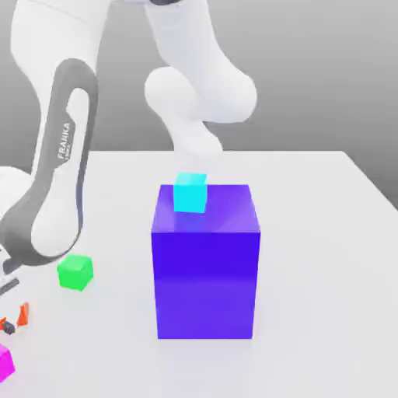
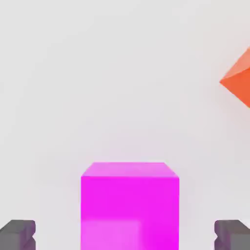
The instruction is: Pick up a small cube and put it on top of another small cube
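Nearest us, in the hand view: gripper [image 2: 125, 235] fingers wide, magenta cube [image 2: 130, 210] between them, touching neither. Orange-red cube [image 2: 239, 80] near it on the table [image 1: 326, 256]. Farther off, the exterior view shows the green cube [image 1: 75, 272], then the cyan cube [image 1: 190, 193] atop the blue-violet block [image 1: 205, 272].

Large blue-violet block [image 1: 205, 280]: smooth, faintly glossy, plastic-looking. Tabletop [image 1: 326, 264]: smooth, pale.

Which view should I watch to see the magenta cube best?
The hand view: the magenta cube is large there, its top and one side in sight between the open gripper's fingers, though the picture's edge cuts it off. The exterior view gives just a small piece of it, at that view's left edge.
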### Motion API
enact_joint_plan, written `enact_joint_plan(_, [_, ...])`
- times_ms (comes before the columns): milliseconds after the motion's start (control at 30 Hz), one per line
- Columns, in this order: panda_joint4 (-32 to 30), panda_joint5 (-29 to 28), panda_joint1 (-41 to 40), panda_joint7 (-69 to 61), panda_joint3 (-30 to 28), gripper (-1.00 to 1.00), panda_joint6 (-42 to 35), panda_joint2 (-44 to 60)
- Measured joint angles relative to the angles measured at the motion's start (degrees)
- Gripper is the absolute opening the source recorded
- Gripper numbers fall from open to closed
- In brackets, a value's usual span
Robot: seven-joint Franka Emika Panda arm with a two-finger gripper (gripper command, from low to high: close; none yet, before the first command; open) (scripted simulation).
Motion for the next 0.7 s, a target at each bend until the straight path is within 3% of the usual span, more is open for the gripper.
enact_joint_plan(167, [0.19, 0.24, -0.2, -0.13, 0.23, -1.0, 0.75, 0.83])
enact_joint_plan(333, [-1.71, -2.22, 1.22, 1.54, -1.76, -1.0, -4.89, -6.72])
enact_joint_plan(700, [-23.44, -16.36, -1.41, -7.06, -8.97, -1.0, -4.03, -28.55])
